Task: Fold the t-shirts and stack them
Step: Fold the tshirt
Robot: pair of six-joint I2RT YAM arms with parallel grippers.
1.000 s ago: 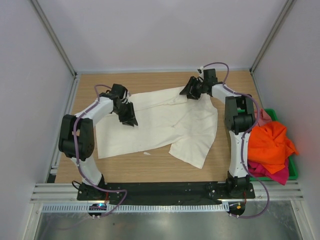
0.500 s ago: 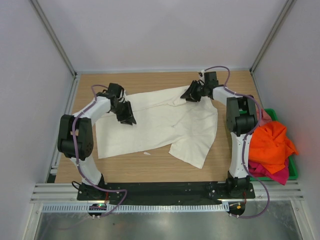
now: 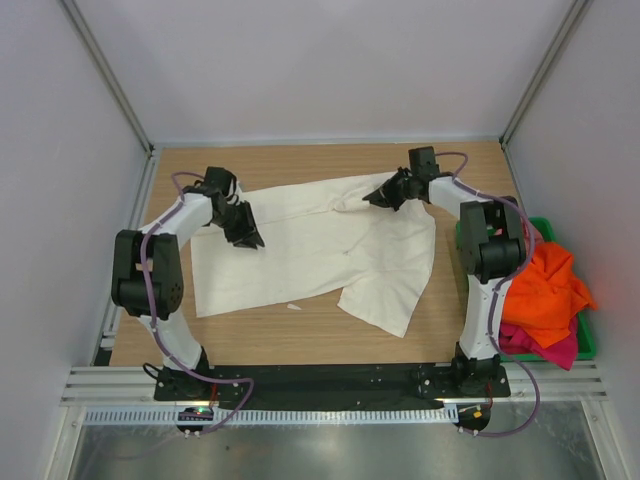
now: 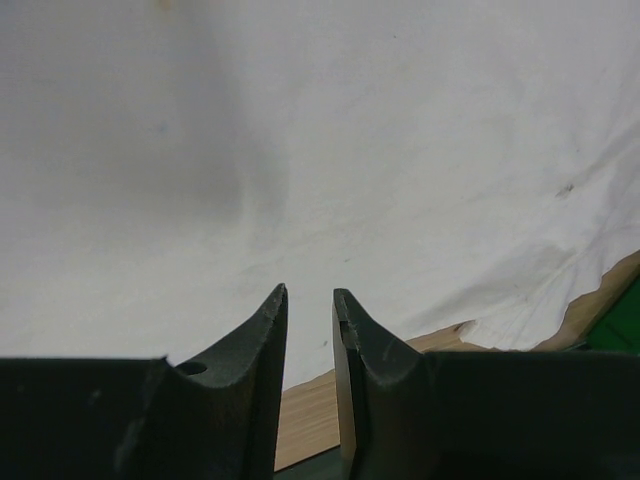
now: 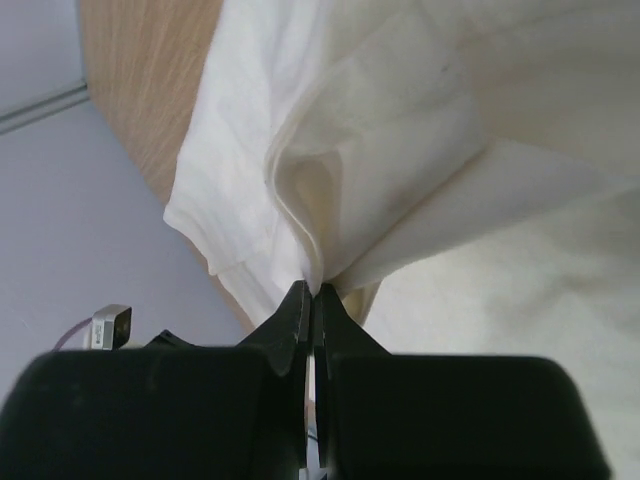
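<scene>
Cream-white t-shirt [image 3: 320,245]: light, limp, sags off any pinch. Right hand [image 5: 312,292] clamped on bunched far edge. Left hand [image 4: 310,297] slightly apart, nothing between. Best hold, I'd say: hem corners.

No text, label, brand, number or sign can be read anywhere.

White arms [image 3: 190,213], black joints (purple cables [image 3: 151,285] alongside).
</scene>
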